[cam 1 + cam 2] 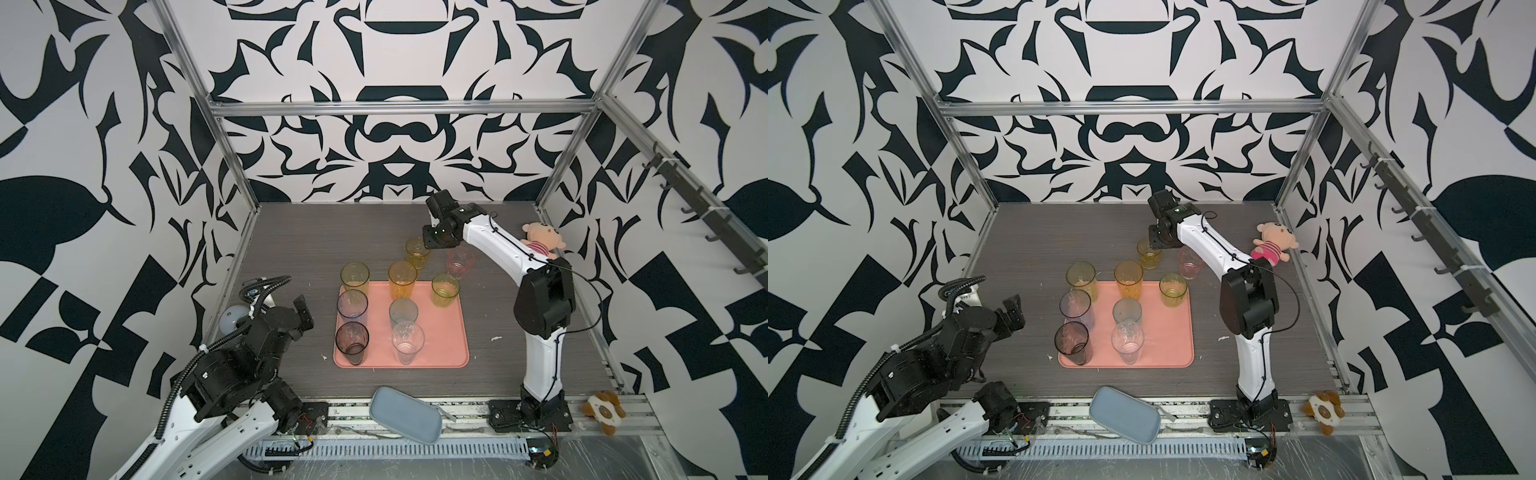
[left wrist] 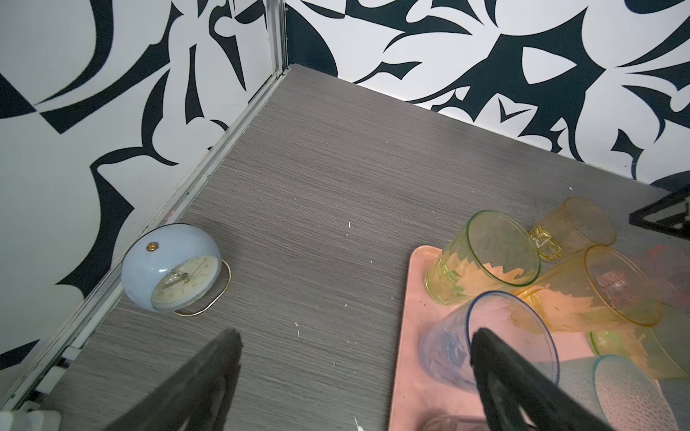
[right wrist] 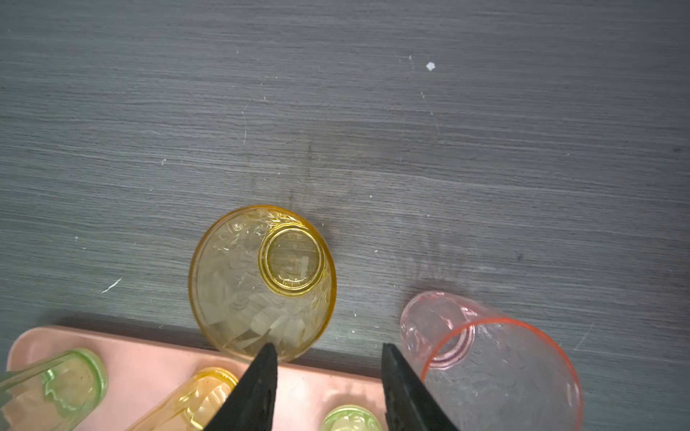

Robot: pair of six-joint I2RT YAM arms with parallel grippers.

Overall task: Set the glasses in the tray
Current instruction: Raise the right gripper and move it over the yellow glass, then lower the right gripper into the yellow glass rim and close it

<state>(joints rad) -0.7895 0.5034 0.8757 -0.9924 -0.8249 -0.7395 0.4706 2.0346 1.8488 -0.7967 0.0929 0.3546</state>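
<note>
Right wrist view: right gripper (image 3: pixel 328 349) hovers half-spread and empty between amber glass (image 3: pixel 261 283) and pink glass (image 3: pixel 485 354). Both stand upright on the table (image 3: pixel 373 112), just beyond the tray (image 3: pixel 142 358). Step, as judged: fetching the next stray glass. Next move: centre on one glass, descend, pinch its wall. Idle left gripper (image 2: pixel 354 336) fully spread beside tray. Tray holds seven glasses (image 1: pixel 407 340), all upright.

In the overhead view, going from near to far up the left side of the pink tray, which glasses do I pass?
smoky grey glass → blue glass → yellow-green glass, the last one standing at the far left corner of the tray.
</note>
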